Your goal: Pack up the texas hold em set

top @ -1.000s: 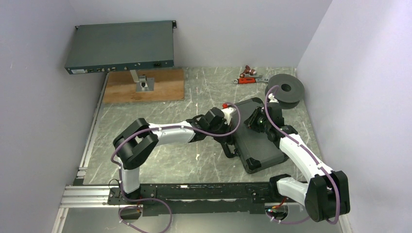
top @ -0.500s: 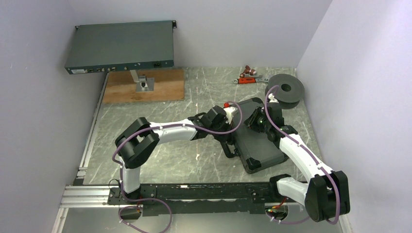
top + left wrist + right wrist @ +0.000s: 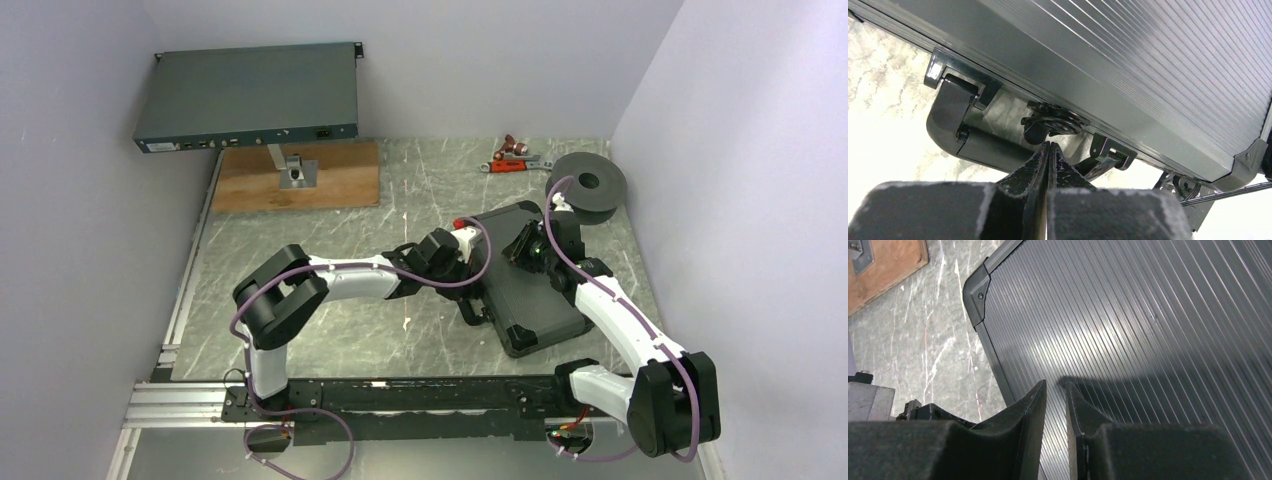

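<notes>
Two arms meet at one thing on the grey marbled bench (image 3: 330, 215): the black ribbed hard case (image 3: 538, 308), lid shut, right of centre, its long axis running near to far with a slight tilt. Its handle side faces left, so the left jaws (image 3: 1049, 145), pressed together and empty, point at the moulded black handle (image 3: 968, 137) and small round metal latch (image 3: 1054, 120). The right jaws (image 3: 1054, 382), barely spread, pinch nothing above the lid.
</notes>
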